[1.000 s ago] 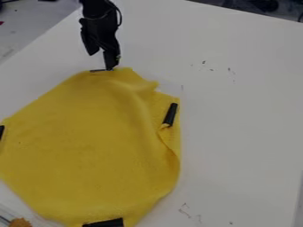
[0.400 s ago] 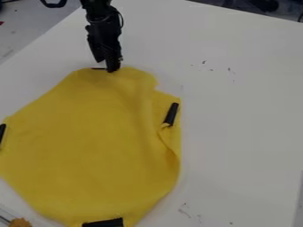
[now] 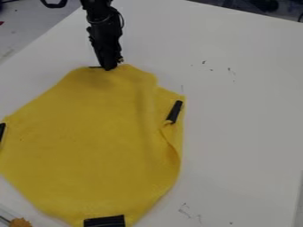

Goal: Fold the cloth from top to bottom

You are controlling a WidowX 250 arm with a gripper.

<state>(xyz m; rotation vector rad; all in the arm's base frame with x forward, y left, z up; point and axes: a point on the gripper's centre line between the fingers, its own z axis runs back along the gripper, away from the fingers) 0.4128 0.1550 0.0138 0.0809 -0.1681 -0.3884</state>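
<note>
Where the black arm (image 3: 105,20) comes in over the top edge, its base cut off, the gripper (image 3: 108,68) hangs down in the upper left of the frame. Its fingers are closed together, pinching the top edge of the yellow cloth (image 3: 89,142), though the pinched bit itself is hidden behind them. The cloth lies spread over the left and lower left of the white table (image 3: 242,115), its lowest part cut off by the frame. Near its right corner is a black strip (image 3: 175,111), with a small fold below it; what lies under that fold is hidden. Another strip (image 3: 1,131) is cut off at the left edge, and a wider black patch (image 3: 105,221) at the bottom. An orange-brown lump (image 3: 21,222) in the lower left corner is partly cut off and hard to make out.
</note>
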